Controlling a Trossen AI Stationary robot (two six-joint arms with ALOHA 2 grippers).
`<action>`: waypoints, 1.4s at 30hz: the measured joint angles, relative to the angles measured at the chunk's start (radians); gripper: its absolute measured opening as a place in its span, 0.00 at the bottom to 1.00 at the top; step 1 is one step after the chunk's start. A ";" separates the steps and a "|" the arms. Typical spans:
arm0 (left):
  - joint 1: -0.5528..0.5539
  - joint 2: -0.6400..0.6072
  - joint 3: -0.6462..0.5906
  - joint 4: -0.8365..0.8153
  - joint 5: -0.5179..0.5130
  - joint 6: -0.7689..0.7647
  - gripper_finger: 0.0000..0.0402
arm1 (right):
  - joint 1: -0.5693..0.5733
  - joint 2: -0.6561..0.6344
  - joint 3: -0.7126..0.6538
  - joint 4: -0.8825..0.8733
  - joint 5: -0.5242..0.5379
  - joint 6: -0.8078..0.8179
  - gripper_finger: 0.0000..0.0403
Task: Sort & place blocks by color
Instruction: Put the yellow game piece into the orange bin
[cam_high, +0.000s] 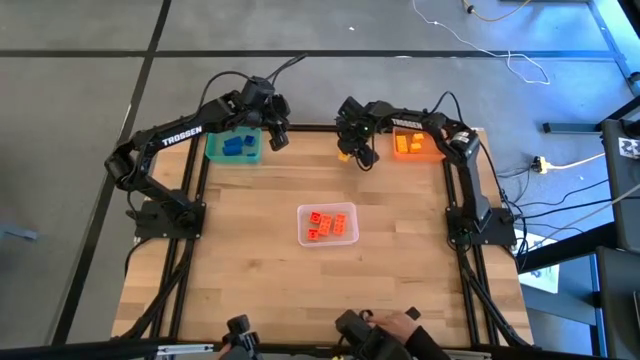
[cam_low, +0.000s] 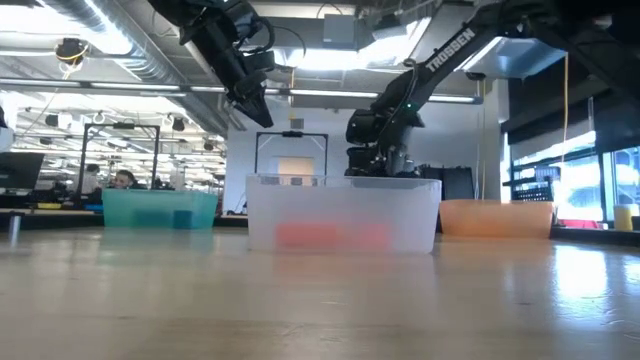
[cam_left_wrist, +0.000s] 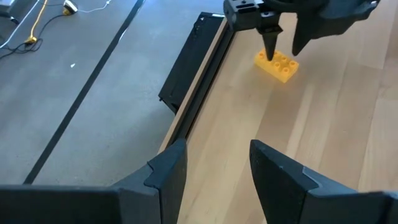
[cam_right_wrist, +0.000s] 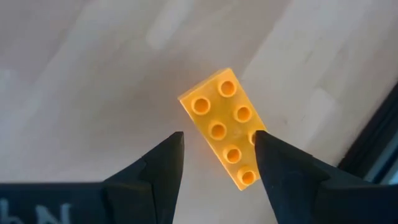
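Right wrist view looked straight down on a yellow eight-stud brick (cam_right_wrist: 226, 126) lying flat on the wooden table (cam_right_wrist: 81, 74), studs up, just beside the table's dark edge rail. The right gripper (cam_right_wrist: 217, 163) hung above it with fingers spread, one tip overlapping the brick's long side, nothing pinched. In the high view that gripper (cam_high: 361, 152) stood at the far edge between the teal bin (cam_high: 236, 147) of blue bricks and the orange bin (cam_high: 416, 144); the clear bin (cam_high: 328, 224) of red-orange bricks sat mid-table. The left gripper (cam_high: 277, 137) waited beside the teal bin, its fingers (cam_left_wrist: 168, 171) parted and empty.

The brick looked light, rigid and smooth-sided, likely to skid or twist if caught off-centre. It lay skewed to the fingers' closing line, so the wrist probably needed turning first. The best hold seemed to be across the two long flat sides at mid-length, fingers lowered past the studs.
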 joint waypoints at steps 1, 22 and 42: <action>0.000 0.000 0.000 0.000 0.000 0.000 0.41 | 0.000 -0.007 -0.002 -0.006 -0.003 0.000 0.49; 0.000 0.000 0.000 0.000 0.002 0.000 0.41 | 0.001 0.038 0.001 0.069 -0.052 -0.276 0.49; 0.000 0.000 0.000 0.000 0.001 0.000 0.41 | -0.009 0.049 0.003 0.084 -0.089 -0.161 0.41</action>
